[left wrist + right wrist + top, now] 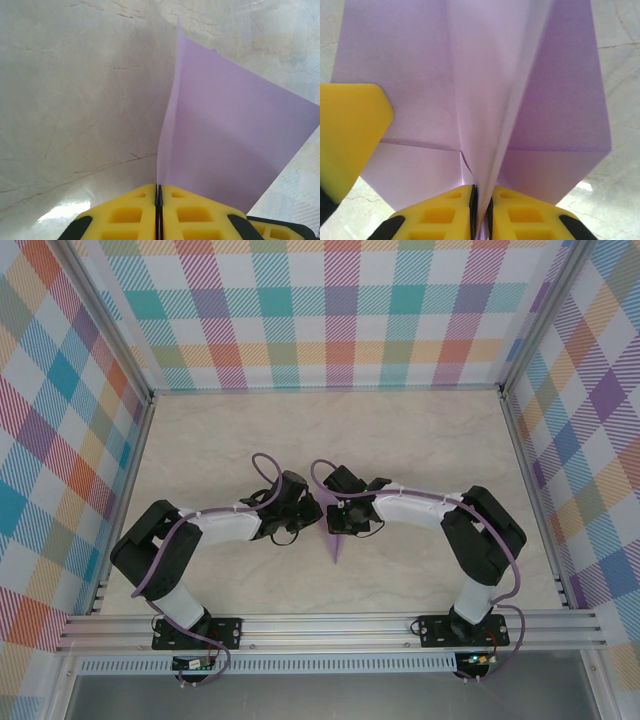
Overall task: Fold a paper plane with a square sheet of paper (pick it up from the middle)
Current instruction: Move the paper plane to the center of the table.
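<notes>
The lavender paper is folded into a slim pointed paper plane [335, 546] that hangs between the two grippers over mid-table, its tip pointing toward the near edge. My left gripper [307, 518] is shut, and one edge of the paper [225, 140] rises straight out of the seam between its yellow fingers [158, 189]. My right gripper [340, 520] is shut on the centre crease [481, 192], with the two wings [415, 75] spreading to either side. A yellow finger of the left gripper [350, 130] lies against the left wing.
The marbled tabletop [420, 440] is walled by plaid panels [330, 310] at the back and sides. An aluminium rail [330, 628] runs along the near edge by the arm bases. Both arms reach inward and meet at the middle.
</notes>
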